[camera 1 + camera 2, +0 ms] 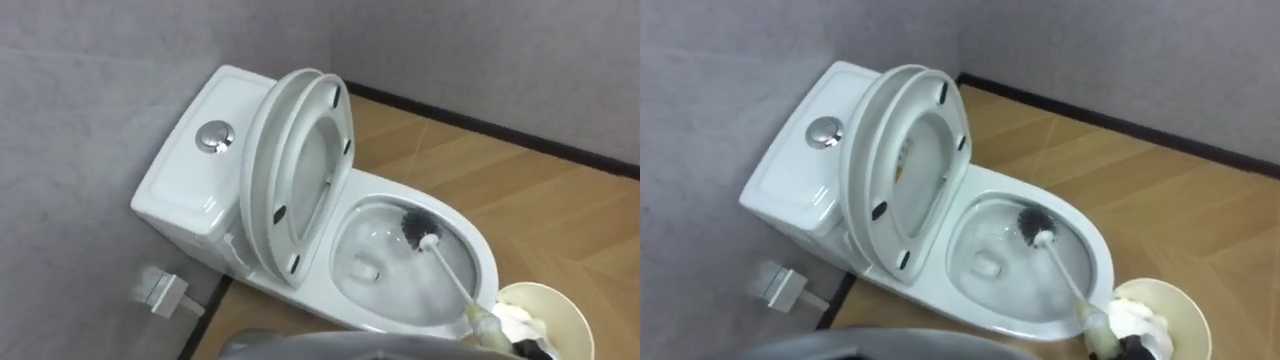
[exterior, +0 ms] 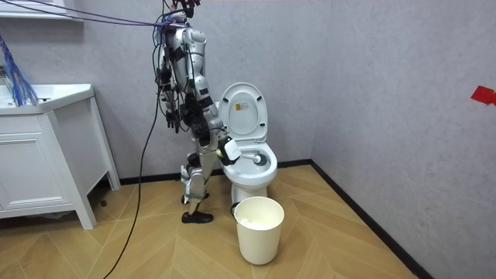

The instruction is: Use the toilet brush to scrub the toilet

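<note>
Black-bristled brush [image 1: 446, 266] in toilet [image 1: 484, 252], right hand [image 2: 229, 149] gripping handle; room view: robot stands alongside.

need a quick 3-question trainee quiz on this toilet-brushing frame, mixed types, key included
1. True or false: the toilet lid is down.
2. Where is the head of the brush? A) in a holder B) inside the bowl C) on a shelf
3. Which of the robot's hands holds the brush handle?
Key: 1 false, it stands raised; 2 B; 3 the right hand.
</note>
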